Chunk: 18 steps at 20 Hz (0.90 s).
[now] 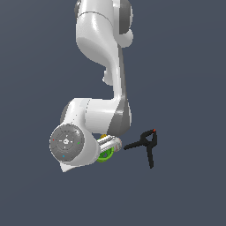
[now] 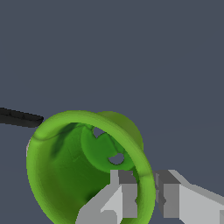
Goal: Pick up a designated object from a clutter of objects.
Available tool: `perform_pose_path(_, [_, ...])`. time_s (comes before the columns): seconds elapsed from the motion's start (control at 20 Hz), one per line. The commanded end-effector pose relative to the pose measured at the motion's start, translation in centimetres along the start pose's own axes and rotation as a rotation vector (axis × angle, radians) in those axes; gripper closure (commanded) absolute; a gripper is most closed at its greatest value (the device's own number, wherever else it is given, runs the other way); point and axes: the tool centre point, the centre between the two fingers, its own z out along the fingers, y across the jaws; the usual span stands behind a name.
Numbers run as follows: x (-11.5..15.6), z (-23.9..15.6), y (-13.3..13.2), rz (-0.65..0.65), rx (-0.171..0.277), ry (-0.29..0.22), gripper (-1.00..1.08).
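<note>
While the gripper (image 2: 146,199) pinches the bright lime-green tapered plastic cup (image 2: 65,175) by its rim, wall between the jaws, so thin a hold could let it swivel loose.

Surface (image 1: 185,66): flat, plain dark slate-blue, unmarked; I see no edge or corner of it in either view.

Black clamp (image 1: 148,145) lies directly on it, handles splayed, orange tip (image 1: 153,130) at one end.

Green cup (image 1: 106,155) is held in my gripper near the clamp, apart from it; I cannot tell whether it rests on the surface.
</note>
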Motion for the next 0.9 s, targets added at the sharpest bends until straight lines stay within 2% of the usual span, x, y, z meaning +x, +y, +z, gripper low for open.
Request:
perform_pose_path(0.0, [-1.6, -1.7, 0.3, 0.001, -0.002, 0.003, 1.08])
perform_pose_path(0.85, [-15.7, -15.2, 2.8, 0.001, 0.000, 0.004, 1.08])
